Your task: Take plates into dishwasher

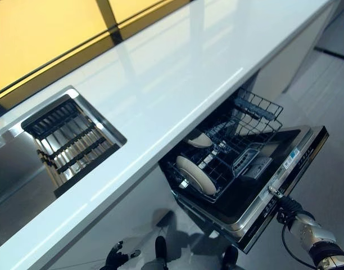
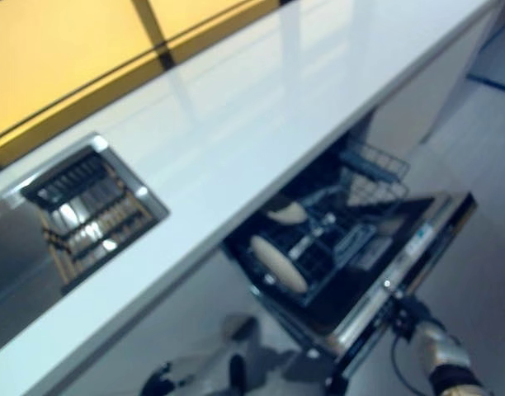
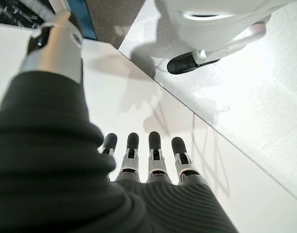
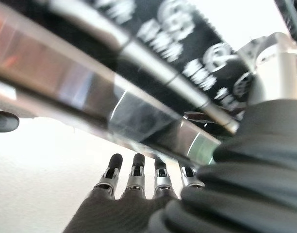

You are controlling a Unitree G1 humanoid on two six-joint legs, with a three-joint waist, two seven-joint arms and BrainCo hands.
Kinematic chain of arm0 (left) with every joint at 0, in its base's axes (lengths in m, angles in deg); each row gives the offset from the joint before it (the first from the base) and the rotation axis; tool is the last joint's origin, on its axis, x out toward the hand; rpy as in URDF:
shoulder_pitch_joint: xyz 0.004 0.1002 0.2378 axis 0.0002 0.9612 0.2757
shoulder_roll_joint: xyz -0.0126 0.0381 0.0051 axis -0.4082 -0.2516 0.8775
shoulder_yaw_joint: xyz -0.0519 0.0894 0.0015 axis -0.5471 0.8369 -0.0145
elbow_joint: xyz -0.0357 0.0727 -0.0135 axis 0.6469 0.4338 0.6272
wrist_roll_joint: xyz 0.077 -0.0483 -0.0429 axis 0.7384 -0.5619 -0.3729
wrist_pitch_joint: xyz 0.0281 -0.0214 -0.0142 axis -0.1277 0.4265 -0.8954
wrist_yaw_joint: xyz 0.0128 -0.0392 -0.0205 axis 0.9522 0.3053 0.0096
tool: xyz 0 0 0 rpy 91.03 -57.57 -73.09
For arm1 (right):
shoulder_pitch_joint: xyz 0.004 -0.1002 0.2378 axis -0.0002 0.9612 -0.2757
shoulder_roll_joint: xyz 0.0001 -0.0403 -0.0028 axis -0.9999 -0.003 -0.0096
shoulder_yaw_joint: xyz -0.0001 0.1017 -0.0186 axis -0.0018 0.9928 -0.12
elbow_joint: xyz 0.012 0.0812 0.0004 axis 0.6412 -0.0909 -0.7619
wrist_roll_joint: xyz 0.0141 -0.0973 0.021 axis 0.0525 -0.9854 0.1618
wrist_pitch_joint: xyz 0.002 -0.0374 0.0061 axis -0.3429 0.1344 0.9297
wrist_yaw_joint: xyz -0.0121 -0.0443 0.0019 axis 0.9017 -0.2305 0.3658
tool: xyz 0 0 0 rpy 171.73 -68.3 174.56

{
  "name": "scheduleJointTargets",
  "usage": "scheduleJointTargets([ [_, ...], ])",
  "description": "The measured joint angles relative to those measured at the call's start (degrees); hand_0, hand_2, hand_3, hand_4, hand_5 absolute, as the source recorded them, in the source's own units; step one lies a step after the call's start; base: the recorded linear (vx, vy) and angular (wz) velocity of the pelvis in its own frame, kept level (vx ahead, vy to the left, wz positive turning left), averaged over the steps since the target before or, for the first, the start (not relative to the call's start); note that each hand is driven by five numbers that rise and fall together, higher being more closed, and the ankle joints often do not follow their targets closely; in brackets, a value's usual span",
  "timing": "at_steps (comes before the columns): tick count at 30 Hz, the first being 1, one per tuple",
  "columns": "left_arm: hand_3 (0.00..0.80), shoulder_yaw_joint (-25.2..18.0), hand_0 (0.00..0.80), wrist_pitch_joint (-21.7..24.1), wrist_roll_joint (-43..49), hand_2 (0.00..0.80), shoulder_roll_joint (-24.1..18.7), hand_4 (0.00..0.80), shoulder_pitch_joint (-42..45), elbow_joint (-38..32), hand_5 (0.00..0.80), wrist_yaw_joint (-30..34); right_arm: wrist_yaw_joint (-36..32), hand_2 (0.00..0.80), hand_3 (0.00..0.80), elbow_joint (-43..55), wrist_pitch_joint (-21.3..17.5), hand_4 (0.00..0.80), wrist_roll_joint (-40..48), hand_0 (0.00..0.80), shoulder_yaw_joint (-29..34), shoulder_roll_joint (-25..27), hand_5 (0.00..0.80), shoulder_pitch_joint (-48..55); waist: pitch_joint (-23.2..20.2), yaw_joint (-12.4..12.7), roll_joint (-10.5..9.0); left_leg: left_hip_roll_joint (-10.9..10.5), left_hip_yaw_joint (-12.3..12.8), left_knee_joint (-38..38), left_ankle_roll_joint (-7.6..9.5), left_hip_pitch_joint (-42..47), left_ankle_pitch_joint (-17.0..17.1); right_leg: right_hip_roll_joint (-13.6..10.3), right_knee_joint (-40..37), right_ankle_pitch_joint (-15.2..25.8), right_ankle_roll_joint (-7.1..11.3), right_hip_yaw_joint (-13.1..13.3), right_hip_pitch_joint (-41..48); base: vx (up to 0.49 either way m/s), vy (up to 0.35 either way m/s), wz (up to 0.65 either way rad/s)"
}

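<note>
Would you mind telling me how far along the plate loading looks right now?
Two plates already stand in the pulled-out lower rack. The right hand rests at the open dishwasher door; the left hand holds nothing. Left: likely sliding the rack in and shutting the door.

No text can be read. The dishwasher door (image 4: pixel 153 43) bears white round symbols and small print along its control strip, too blurred to make out.

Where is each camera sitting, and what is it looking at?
Left eye view: on the head, looking down at the counter, sink and open dishwasher door; right hand shows.
Right eye view: beside it, same scene.
Left wrist view: along the left hand, open above the floor.
Right wrist view: along the right hand, under the door edge; both eye views share it.
</note>
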Motion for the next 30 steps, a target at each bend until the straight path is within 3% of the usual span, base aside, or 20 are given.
scheduleJointTargets([
  [5,0.000,-2.0,0.000,-0.6,0.1,0.000,-0.4,0.000,1.6,0.0,0.000,0.1,0.4,0.000,0.000,2.7,0.0,0.000,-1.2,0.000,-1.8,-1.7,0.000,0.3,-2.4,1.8,-2.60,-0.4,-0.7,1.1,0.32,0.5,-0.8,-0.7,-1.0,0.6,0.57,-1.0,1.9,0.158,0.014,0.06],
  [11,0.000,-2.3,0.000,-1.1,0.1,0.000,-0.7,0.000,2.0,-0.3,0.000,0.3,0.4,0.000,0.000,8.5,-1.8,0.000,-2.2,0.000,-2.0,-3.7,0.000,0.0,-5.6,4.6,-3.06,-0.7,-2.3,1.7,0.41,0.2,-0.9,-0.6,-1.4,0.8,0.62,-1.8,2.9,0.128,-0.008,0.10],
  [18,0.000,-2.3,0.000,-1.5,0.2,0.000,-1.5,0.000,3.9,-0.3,0.000,0.7,-0.1,0.000,0.000,9.8,-4.3,0.000,-1.8,0.000,-1.7,-9.6,0.000,-6.9,-7.3,9.3,-2.97,-2.4,-8.7,2.7,0.52,-1.9,-0.8,-0.6,-1.6,-0.8,1.74,-3.4,5.4,0.090,-0.037,0.40],
  [30,0.000,-4.9,0.000,-2.1,4.3,0.000,-4.8,0.000,6.7,1.7,0.000,0.7,0.3,0.000,0.000,7.5,-4.5,0.000,0.6,0.000,-1.6,-10.0,0.000,-6.1,-8.1,9.3,-6.10,-3.3,-12.0,4.1,0.70,-3.8,-1.1,-0.2,-2.3,-1.3,2.23,-5.0,6.4,0.027,-0.021,0.12],
])
